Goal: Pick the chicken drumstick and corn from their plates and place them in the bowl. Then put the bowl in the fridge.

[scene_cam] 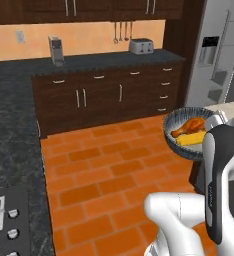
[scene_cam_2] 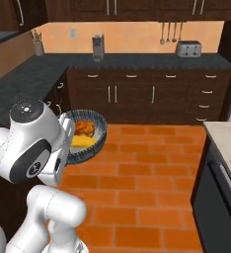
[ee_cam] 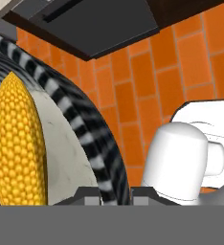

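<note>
Orange tile floor below, the bowl rides mid-air right of centre with drumstick and corn inside, hand pinching its rim, fridge trip left.

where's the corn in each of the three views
Left base view: the corn lies in the bowl at right of centre, below the chicken drumstick.
Right base view: left of centre, corn in the bowl beside the arm.
Hand view: far left, corn upright against the ribbed wall.
Shared landmark: the bowl's striped rim.
</note>
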Robot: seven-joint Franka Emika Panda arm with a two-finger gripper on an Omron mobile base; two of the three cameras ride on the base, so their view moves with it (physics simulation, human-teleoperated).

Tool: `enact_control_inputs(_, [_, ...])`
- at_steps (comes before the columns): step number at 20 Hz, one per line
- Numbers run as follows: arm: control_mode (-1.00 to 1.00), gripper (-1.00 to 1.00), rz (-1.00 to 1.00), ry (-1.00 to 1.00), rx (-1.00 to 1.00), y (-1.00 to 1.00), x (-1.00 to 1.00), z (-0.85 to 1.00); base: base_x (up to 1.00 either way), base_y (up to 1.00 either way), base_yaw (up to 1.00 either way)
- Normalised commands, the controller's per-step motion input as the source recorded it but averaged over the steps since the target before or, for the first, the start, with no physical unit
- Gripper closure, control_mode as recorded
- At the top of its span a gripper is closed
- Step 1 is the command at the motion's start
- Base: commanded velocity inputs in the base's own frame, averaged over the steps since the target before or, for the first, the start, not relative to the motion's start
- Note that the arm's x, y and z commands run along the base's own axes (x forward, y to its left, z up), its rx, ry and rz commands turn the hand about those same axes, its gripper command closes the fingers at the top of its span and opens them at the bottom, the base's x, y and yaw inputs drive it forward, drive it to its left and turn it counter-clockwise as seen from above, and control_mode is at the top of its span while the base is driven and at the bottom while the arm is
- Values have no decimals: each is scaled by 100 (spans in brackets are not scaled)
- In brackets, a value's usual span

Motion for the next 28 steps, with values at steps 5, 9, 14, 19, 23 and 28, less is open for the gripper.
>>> enact_control_inputs(5, [100, 100, 0, 0, 0, 0, 0, 0, 100, 23, -3])
enact_control_inputs(9, [100, 100, 0, 0, 0, 0, 0, 0, 100, 25, -3])
enact_control_inputs(14, [100, 100, 0, 0, 0, 0, 0, 0, 100, 21, -6])
enact_control_inputs(19, [100, 100, 0, 0, 0, 0, 0, 0, 97, 16, -13])
enact_control_inputs(23, [100, 100, 0, 0, 0, 0, 0, 0, 100, 0, -53])
enact_control_inputs(28, [100, 100, 0, 0, 0, 0, 0, 0, 97, 8, -62])
